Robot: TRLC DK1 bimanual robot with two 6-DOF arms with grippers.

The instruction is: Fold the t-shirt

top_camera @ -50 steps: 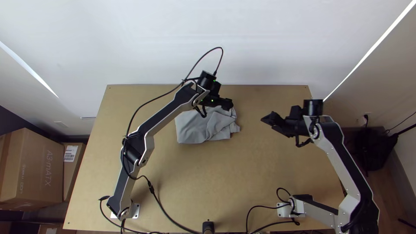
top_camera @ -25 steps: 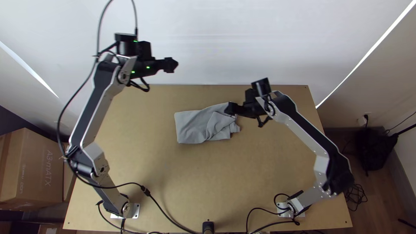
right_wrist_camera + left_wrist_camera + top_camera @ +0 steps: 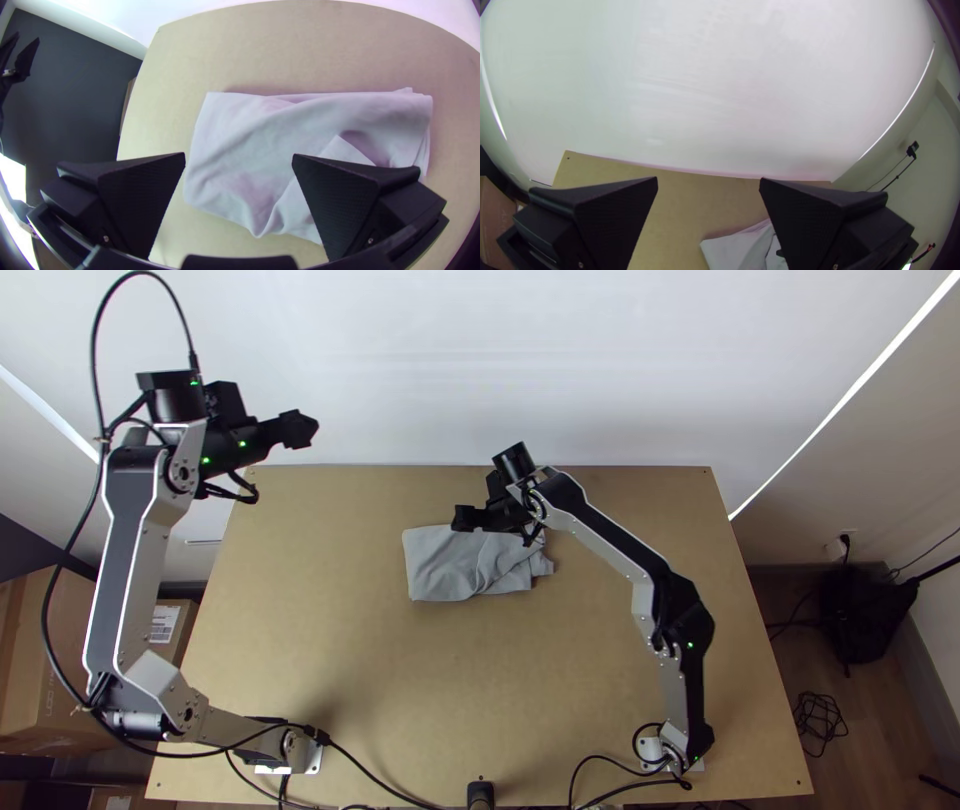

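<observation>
So both my grippers are spread wide right now and neither one has hold of anything. My right gripper [image 3: 462, 518] is in the upper middle of the top view, over the upper edge of the grey t-shirt [image 3: 445, 568]. Can't tell if it's touching the cloth or just above it. In the right wrist view the right gripper [image 3: 239, 159] has a big gap between its fingers [image 3: 145, 200], and there's no fabric pinched in there.

My left gripper [image 3: 305, 428] is way off in the upper left of the top view, well apart from the shirt, with the white wall [image 3: 400, 360] behind it. The left wrist view has its fingers [image 3: 617, 215] far apart too, and nothing in between them is gripped.

As for the t-shirt, it's lying just above the centre of the top view, on the wooden table [image 3: 400, 690]. It's folded down to a rough rectangle, pretty smooth toward the left but kinda rumpled on the right, with layers and a loose bit poking out at the lower right. Couldn't tell you how many folds are in it tbh. Down the left edge of the frame there's a cardboard box [image 3: 50, 670] next to the table.
</observation>
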